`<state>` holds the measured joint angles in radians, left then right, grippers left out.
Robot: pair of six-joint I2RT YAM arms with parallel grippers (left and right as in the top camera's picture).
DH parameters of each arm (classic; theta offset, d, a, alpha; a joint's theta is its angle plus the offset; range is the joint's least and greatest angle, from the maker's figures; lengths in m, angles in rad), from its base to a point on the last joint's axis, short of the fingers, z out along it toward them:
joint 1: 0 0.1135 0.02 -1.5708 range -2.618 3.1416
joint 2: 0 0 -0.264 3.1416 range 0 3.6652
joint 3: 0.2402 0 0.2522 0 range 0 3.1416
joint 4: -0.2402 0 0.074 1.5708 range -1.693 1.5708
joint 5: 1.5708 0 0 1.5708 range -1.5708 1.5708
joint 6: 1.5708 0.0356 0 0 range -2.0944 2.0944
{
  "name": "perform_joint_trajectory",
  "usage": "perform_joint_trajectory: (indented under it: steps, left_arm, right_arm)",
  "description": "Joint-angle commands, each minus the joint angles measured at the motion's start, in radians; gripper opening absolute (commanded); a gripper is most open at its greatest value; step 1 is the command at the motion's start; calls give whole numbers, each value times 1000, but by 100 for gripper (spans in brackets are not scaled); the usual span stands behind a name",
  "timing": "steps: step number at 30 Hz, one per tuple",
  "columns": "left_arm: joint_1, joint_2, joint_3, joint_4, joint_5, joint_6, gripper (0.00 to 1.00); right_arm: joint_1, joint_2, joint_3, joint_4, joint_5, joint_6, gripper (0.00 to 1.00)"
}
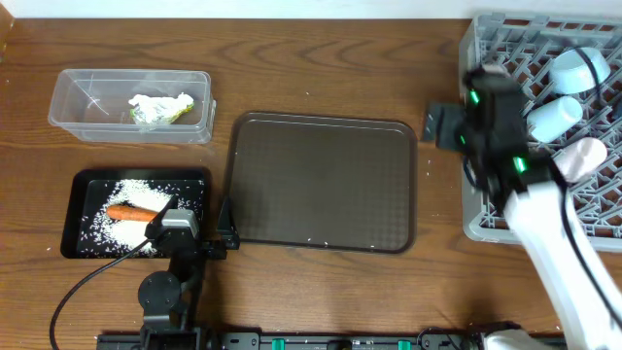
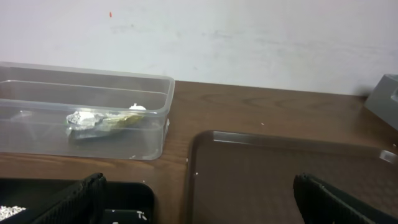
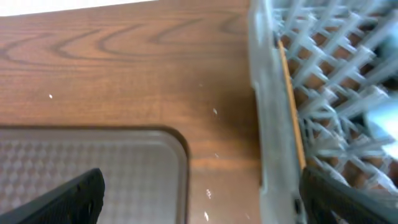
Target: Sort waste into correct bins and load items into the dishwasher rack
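The clear tub (image 1: 68, 107) at the back left holds the crumpled wrapper (image 1: 160, 109), also seen in the left wrist view as wrapper (image 2: 99, 121). In the black tray (image 1: 73, 224) lie white rice (image 1: 112, 231) and the orange carrot (image 1: 134, 212). My left gripper (image 1: 220, 231) is open and empty, between the black tray and the brown tray. The grey dishwasher rack (image 1: 473, 58) holds a light-blue bowl (image 1: 581, 68), a pale-blue cup (image 1: 554, 119) and a white cup (image 1: 580, 156). A wooden chopstick (image 3: 291, 106) lies along its left wall. My right gripper (image 1: 442, 126) is open and empty beside that wall.
The large brown serving tray (image 1: 321, 180) fills the middle of the table, with a few stray grains (image 3: 208, 194) on the wood between it and the rack. The right arm (image 1: 544, 224) reaches in from the front right over the rack's front corner.
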<state>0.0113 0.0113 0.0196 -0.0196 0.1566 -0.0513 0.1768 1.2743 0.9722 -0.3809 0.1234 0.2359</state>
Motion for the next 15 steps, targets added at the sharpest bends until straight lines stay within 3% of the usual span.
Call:
perform_joint_trajectory:
  steps: [1,8,15]
  left_arm:
    - [-2,-6,-16,-36,11,6,98]
    - [-2,-6,-16,-36,11,6,98]
    - [-2,-6,-16,-36,11,6,98]
  right_arm:
    - [-30,-168,-188,77,11,-17,99]
    - [-95,-589,-579,319,11,-17,99]
    - [-125,-926,-859,462,-1,-17,99]
